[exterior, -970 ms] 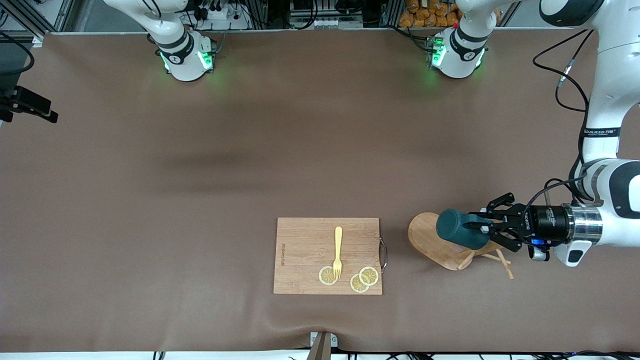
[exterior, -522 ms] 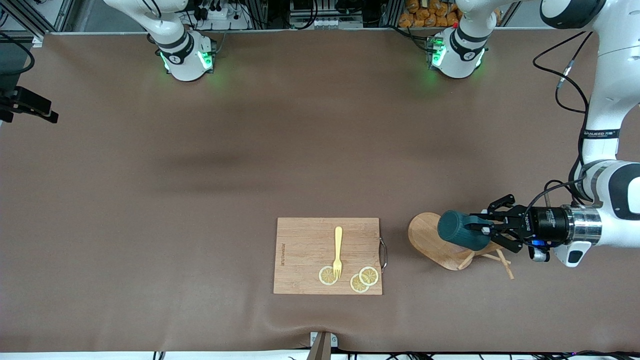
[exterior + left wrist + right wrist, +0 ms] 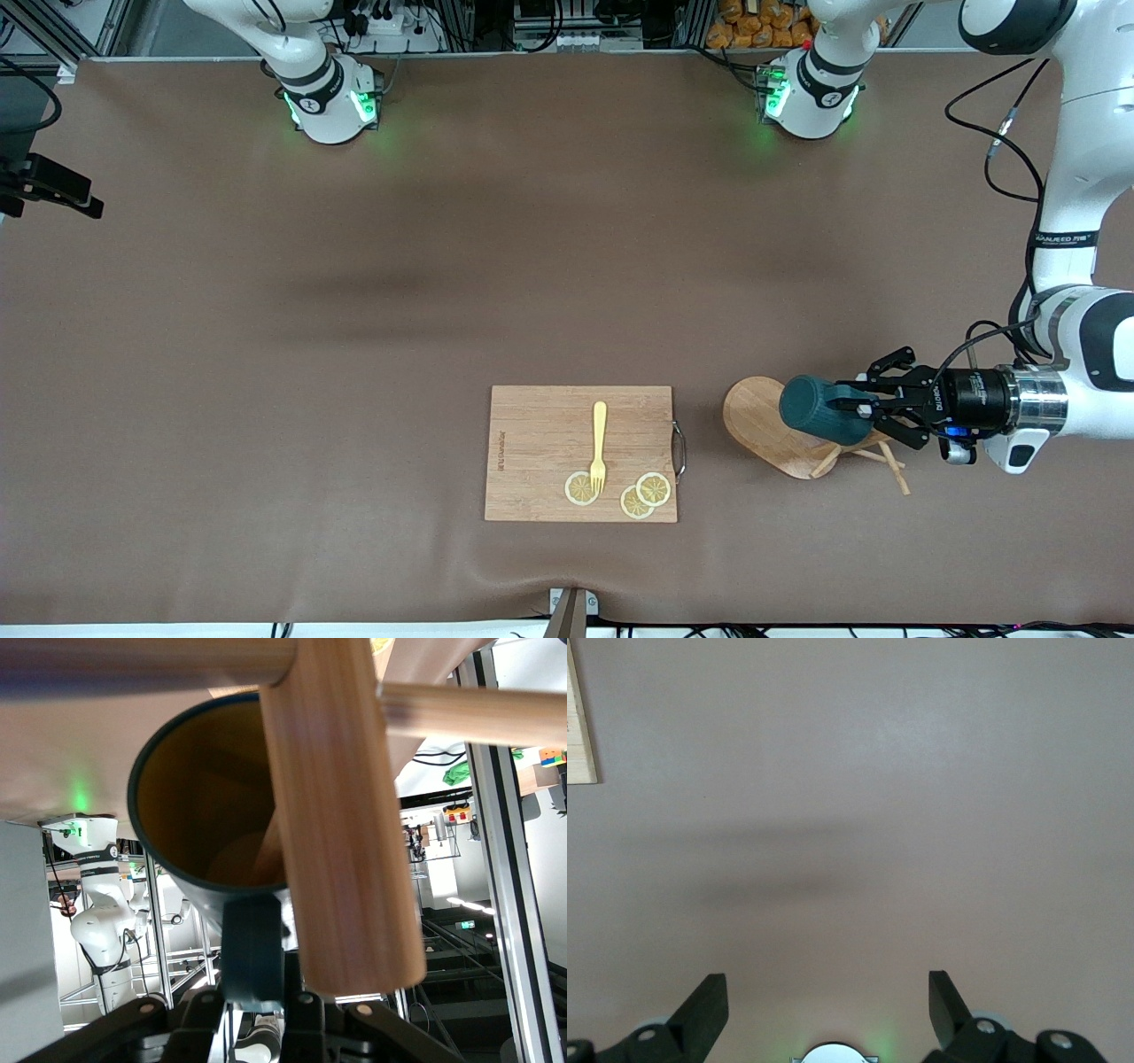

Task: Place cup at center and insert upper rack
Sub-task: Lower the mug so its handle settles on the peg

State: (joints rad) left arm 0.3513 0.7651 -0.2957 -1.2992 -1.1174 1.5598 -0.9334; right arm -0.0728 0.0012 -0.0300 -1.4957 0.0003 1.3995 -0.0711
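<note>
The dark teal cup (image 3: 819,409) is held on its side over the wooden upper rack (image 3: 760,424), which stands upright near the left arm's end of the table, its thin pegs (image 3: 891,466) above the cloth. My left gripper (image 3: 861,409) is shut on the cup's handle (image 3: 252,943). In the left wrist view the cup's yellowish-tan inside (image 3: 199,802) faces the camera, with the rack's round post (image 3: 341,815) right beside its rim and a peg (image 3: 469,713) crossing above. My right gripper (image 3: 828,1001) is open and empty, high over bare table.
A rectangular cutting board (image 3: 580,454) with a yellow fork (image 3: 599,443) and lemon slices (image 3: 645,494) lies near the front edge, toward the middle. Its corner shows in the right wrist view (image 3: 579,718). The brown cloth (image 3: 443,292) covers the table.
My left gripper has drawn the cup a little toward the left arm's end of the table and slightly lower. The rack and the board have not moved.
</note>
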